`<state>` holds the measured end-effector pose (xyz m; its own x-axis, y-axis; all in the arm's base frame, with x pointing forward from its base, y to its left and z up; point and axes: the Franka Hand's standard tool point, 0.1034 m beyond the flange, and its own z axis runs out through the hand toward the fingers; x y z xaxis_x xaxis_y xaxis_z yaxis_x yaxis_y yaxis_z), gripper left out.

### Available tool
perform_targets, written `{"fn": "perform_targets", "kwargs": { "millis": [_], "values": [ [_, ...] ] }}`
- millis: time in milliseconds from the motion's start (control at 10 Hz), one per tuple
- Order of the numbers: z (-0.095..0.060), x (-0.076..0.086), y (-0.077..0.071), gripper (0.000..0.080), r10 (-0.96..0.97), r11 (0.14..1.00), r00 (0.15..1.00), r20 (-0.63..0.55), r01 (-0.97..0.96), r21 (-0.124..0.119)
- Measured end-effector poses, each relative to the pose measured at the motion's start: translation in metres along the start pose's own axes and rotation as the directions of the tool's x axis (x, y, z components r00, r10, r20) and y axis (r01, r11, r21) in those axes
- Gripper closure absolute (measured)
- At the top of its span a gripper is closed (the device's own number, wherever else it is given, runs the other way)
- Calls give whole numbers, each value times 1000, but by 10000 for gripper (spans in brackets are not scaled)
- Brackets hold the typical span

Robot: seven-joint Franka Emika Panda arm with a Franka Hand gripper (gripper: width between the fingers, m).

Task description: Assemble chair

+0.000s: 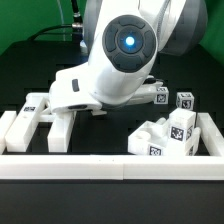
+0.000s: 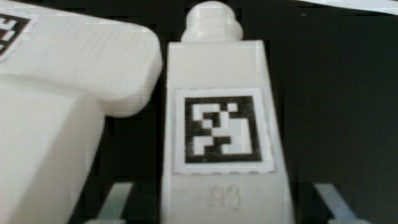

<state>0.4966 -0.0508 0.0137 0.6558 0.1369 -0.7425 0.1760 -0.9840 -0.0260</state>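
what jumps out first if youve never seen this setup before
The big glossy white robot arm, with a glowing blue ring, fills the middle of the exterior view, bent low over the black table. A heap of white tagged chair parts lies at that view's right. In the wrist view a long pegged leg with a bold square tag fills the frame, close beside another white part.

Border rail (image 1: 100,166) ran along the front and up the exterior view's right. Pile of chair parts (image 1: 165,135) sat inside that corner. More tagged parts (image 1: 30,110) lay at that view's left, under the arm (image 1: 125,50). Wrist view: pegged leg (image 2: 217,120) lay between gripper (image 2: 221,203) fingers (image 2: 118,200), blocky panel (image 2: 71,90) just beside it.
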Motion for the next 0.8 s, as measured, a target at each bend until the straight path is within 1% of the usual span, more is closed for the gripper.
{"fn": "perform_targets", "kwargs": {
  "millis": [100,200,300,400,500,600,700,800],
  "values": [
    [-13,-4,-1,509,0,1000,1000,-8,0,2],
    [-28,-12,-3,509,2,1000,1000,-22,-2,4],
    [-40,-22,-5,509,2,1000,1000,-23,-2,12],
    [-50,-27,-4,509,4,1000,999,-40,-3,13],
    [-49,-21,-3,508,4,1000,997,-75,-3,6],
    [-46,-22,-3,508,4,1000,998,-69,-3,6],
    [-48,-19,-2,508,3,1000,996,-85,-3,3],
    [-53,-12,1,508,3,1000,987,-160,-4,-10]
  ]
}}
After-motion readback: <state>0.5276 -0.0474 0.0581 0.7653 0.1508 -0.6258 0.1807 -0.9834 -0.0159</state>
